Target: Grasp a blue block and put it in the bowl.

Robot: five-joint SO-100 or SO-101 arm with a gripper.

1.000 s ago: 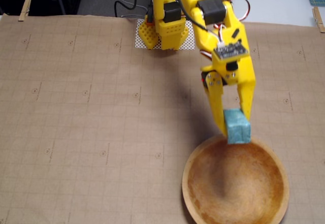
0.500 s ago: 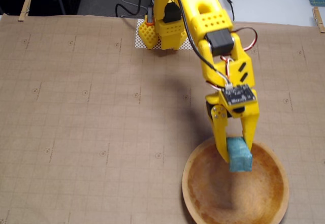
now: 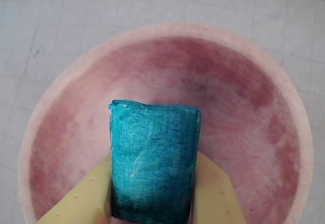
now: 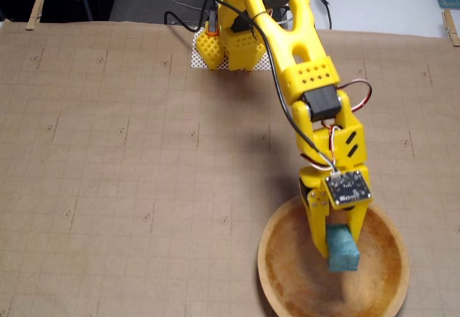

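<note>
From my remote station I see the yellow two-finger gripper pinching the small teal-blue foam-textured block between its two fingers. In the wrist view the block fills the lower middle of the picture, with a pale yellow finger pressed against each of its sides. Behind it lies the large round shallow wooden bowl; here its colour reads pinkish red, with a pale thick rim. In the fixed view the bowl is orange-brown with a lighter centre and sits at the lower right of the brown gridded paper mat. The yellow arm reaches from its base at the top edge down over the bowl, and the held block sits inside the rim's outline. I cannot tell whether it touches the bowl's floor.
</note>
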